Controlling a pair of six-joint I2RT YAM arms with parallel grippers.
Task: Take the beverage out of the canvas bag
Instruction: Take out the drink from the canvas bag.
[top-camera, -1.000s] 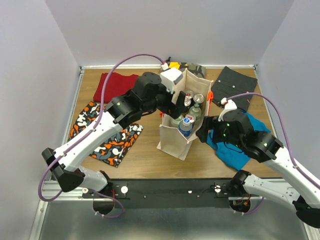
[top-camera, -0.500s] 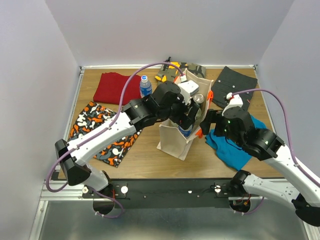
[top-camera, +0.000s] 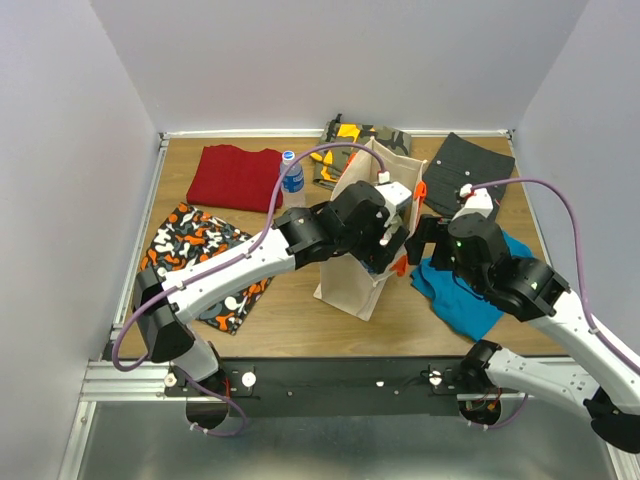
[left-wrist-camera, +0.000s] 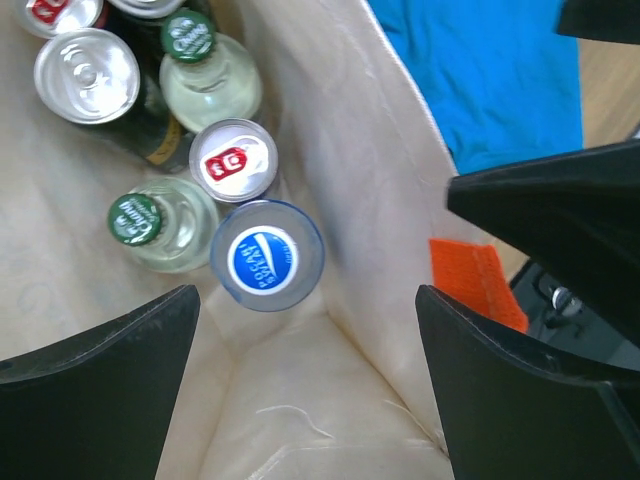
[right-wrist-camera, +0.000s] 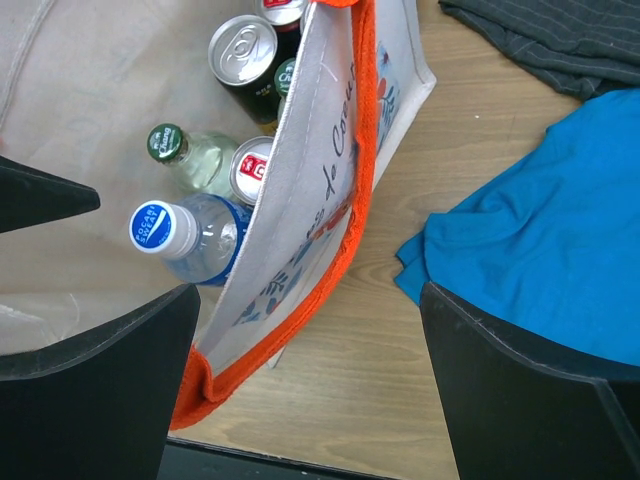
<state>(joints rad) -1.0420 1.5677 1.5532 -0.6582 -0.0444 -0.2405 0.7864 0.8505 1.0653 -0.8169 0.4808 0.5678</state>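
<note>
The beige canvas bag (top-camera: 345, 285) with orange handles (top-camera: 401, 265) stands upright mid-table. Inside it, the left wrist view shows a blue-capped plastic bottle (left-wrist-camera: 266, 255), a red-topped can (left-wrist-camera: 232, 160), two green-capped glass bottles (left-wrist-camera: 135, 218) and a silver can (left-wrist-camera: 87, 62). My left gripper (top-camera: 386, 243) hangs open and empty over the bag's near right corner, beside the blue-capped bottle (right-wrist-camera: 160, 228). My right gripper (top-camera: 417, 242) is open, its jaws straddling the bag's right wall and orange handle (right-wrist-camera: 350, 190) without touching them. The gripper midpoints are left gripper (left-wrist-camera: 307, 300) and right gripper (right-wrist-camera: 310, 295).
A blue-capped bottle (top-camera: 291, 172) stands on the table next to a red cloth (top-camera: 235, 177). A patterned cloth (top-camera: 205, 265) lies left, a blue cloth (top-camera: 470, 300) right of the bag, a dark grey cloth (top-camera: 470, 170) and a camouflage cloth (top-camera: 375, 135) at the back.
My left arm has swung right and forward across the bag to its near right corner, uncovering the bottle standing by the red cloth. My right gripper has edged back along the bag's right handle.
</note>
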